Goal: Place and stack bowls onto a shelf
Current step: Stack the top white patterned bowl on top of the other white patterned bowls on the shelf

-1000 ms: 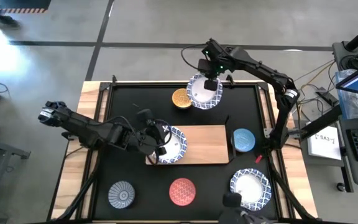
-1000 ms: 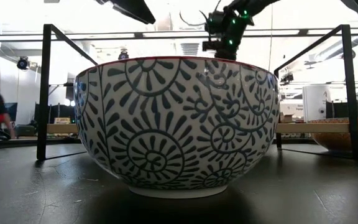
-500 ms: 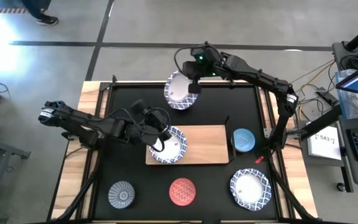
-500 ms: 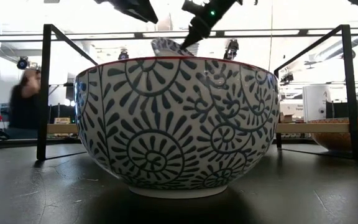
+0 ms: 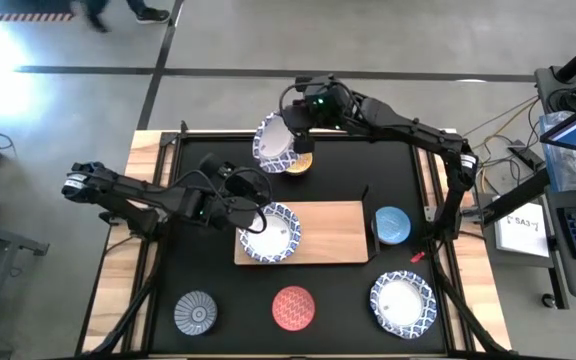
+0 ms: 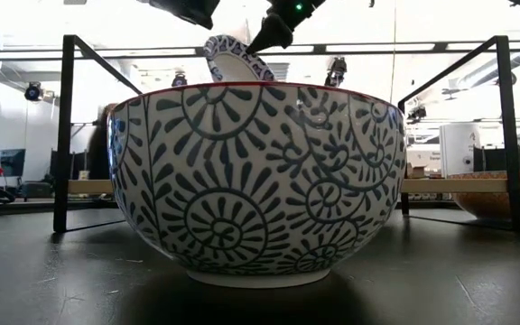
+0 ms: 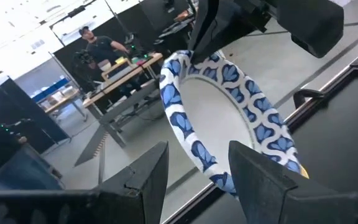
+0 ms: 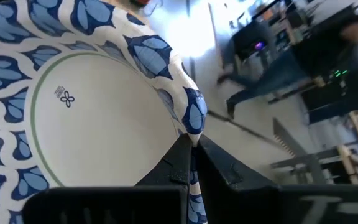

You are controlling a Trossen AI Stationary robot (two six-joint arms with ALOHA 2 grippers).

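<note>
— Blue-and-white, that carried bowl (image 5: 274, 144) up there: why is it tipped on edge?

— The right gripper (image 8: 190, 163) has its fingers clamped on the rim alone, so the bowl hangs tilted in the air over the far side of the tabletop (image 5: 208, 270), just above the orange-yellow bowl (image 5: 299, 164).

— And the shelf (image 5: 338, 232)?

— Mid-table, one patterned bowl (image 5: 273, 233) already on its left end, with room beside it. I'd guess the carried one goes on top of that.

— The left gripper (image 5: 255, 210)?

— Hovering by that shelf bowl, fingers (image 7: 149, 180) apart, holding nothing. Perhaps waiting to steady the stack. The other bowls sit around the tabletop.
</note>
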